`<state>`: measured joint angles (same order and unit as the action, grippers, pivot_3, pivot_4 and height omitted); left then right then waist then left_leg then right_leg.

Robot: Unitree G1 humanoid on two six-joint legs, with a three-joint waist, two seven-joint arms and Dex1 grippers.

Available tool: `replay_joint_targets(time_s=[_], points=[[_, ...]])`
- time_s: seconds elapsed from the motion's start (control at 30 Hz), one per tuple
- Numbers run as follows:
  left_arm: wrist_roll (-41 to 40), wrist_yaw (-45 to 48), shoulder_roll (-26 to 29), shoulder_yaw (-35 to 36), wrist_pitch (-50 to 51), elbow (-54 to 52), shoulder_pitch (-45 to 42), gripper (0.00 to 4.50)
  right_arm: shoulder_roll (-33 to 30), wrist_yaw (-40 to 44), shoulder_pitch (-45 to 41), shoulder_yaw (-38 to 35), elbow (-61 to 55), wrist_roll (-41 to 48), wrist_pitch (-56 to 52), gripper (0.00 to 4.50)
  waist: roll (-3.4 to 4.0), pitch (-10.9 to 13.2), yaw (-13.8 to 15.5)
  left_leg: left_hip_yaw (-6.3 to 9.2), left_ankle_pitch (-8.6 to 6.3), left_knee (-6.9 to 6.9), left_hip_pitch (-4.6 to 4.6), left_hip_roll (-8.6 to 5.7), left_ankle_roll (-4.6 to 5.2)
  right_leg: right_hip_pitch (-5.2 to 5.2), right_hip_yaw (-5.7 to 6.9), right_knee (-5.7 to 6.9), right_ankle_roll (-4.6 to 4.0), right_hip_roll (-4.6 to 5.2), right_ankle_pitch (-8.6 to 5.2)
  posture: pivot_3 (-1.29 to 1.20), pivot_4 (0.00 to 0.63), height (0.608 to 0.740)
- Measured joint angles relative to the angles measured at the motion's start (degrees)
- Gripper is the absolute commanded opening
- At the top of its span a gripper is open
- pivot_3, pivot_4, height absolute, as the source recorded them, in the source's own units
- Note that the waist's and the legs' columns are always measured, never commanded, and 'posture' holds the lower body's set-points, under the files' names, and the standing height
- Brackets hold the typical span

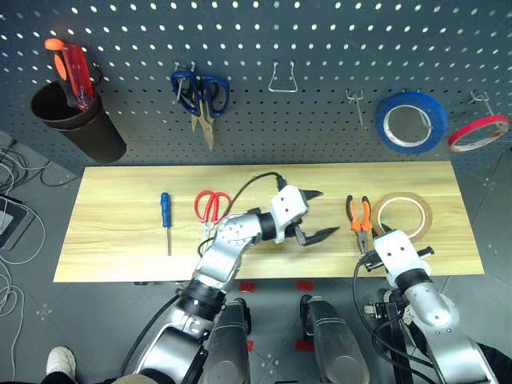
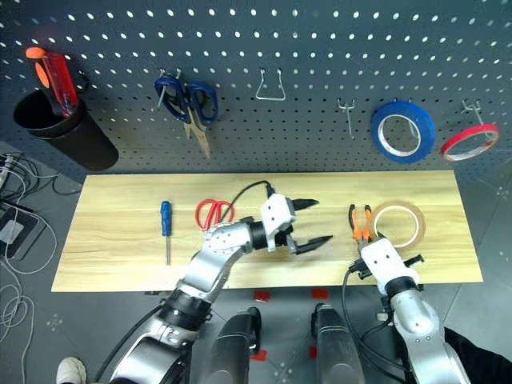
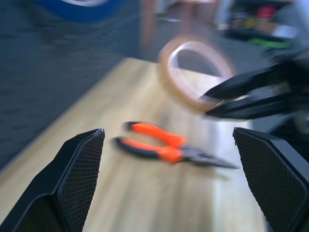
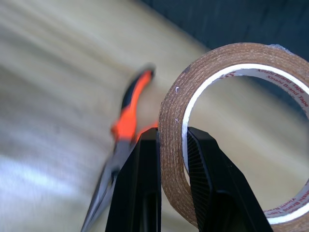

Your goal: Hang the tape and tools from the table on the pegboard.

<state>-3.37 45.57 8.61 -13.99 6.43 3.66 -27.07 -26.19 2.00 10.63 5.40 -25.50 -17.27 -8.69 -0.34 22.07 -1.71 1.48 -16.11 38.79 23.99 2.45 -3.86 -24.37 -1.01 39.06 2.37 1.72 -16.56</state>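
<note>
The right gripper [image 4: 171, 145], low on the right of the frame, pinches the wall of the tape [image 4: 231, 125] between its 2 black fingers. The left gripper [image 1: 314, 214], in the middle, has its jaws wide and holds nothing. The pliers [image 1: 359, 218] lie between them on the table [image 1: 120, 232]. The red scissors [image 1: 212, 205] and the blue screwdriver [image 1: 166, 218] lie further left. The pegboard [image 1: 320, 48] fills the top.
</note>
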Motion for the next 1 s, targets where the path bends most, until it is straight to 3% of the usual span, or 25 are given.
replay_joint_targets(time_s=[0.2, 0.43, 0.67, 0.9, 1.0], points=[[-1.03, -6.62, 2.1, 4.58, 7.88, -12.1, 5.08, 4.5, -0.72, -5.38, -6.44, 2.75, 5.04, -8.99, 17.39, 0.47, -0.36, -2.63, 0.21, 0.03, 0.0, -0.03, -0.03, -0.06, -0.01, 0.07, 0.06, -0.07, -0.01, 0.01, 0.0, 0.03, 0.222, 0.74], [-1.06, -9.58, 1.86, 4.27, 9.36, -13.66, 3.31, 4.5, -0.2, -7.08, -18.38, 3.98, 15.6, -11.34, 29.33, 0.47, -0.79, -4.94, 1.83, 0.06, 0.0, 0.02, -0.07, -0.16, -0.01, 0.18, 0.11, -0.08, -0.04, 0.08, 0.02, 0.08, 0.191, 0.74], [-1.06, -10.82, 0.01, 3.08, 8.17, -12.36, -1.06, 4.5, 2.17, -4.15, -27.62, 4.78, 28.33, -8.24, 31.9, 0.47, -0.87, -6.27, 2.7, 0.02, 0.0, 0.03, -0.09, -0.22, 0.01, 0.21, 0.08, -0.08, -0.05, 0.13, 0.03, 0.08, 0.17, 0.74], [-1.07, -11.15, 0.03, 2.98, 7.79, -11.43, -1.28, 4.5, 4.95, 0.52, -30.11, 4.02, 36.49, -2.19, 28.73, 0.47, -0.81, -7.16, 2.97, -0.01, 0.0, 0.03, -0.09, -0.21, 0.03, 0.21, 0.07, -0.06, -0.06, 0.13, 0.03, 0.06, 0.156, 0.74], [-1.1, -11.1, 0.02, 2.86, 7.58, -11.42, -1.21, 4.5, 6.55, 3.19, -29.76, 3.72, 36.65, 0.91, 26.65, 1.37, -0.81, -7.55, 2.96, -0.01, 0.0, 0.04, -0.09, -0.21, 0.03, 0.2, 0.08, -0.06, -0.07, 0.12, 0.03, 0.05, 0.153, 0.74]])
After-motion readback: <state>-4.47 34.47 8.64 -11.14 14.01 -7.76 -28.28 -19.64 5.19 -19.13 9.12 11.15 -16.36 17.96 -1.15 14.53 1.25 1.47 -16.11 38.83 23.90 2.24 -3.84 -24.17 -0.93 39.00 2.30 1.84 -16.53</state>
